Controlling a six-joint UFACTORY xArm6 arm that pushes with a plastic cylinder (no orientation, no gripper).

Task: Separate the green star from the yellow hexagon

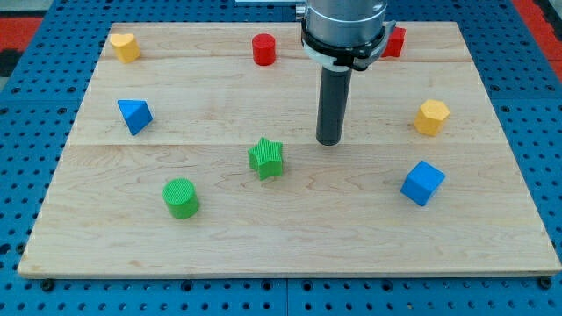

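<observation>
Eight blocks lie spread over the desk (290, 254). My tip (329, 142) rests just up and to the right of the green star (266, 158), apart from it. As end effector it is a bare rod that neither opens nor holds anything. One yellow hexagon (432, 117) sits well off toward the view's right, another yellow block (126, 46) at top left. A green cylinder (181, 197) lies lower left of the star

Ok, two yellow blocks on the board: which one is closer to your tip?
The yellow hexagon at the view's right. My tip sits between it and the green star; the other yellow block is in the top-left corner.
</observation>
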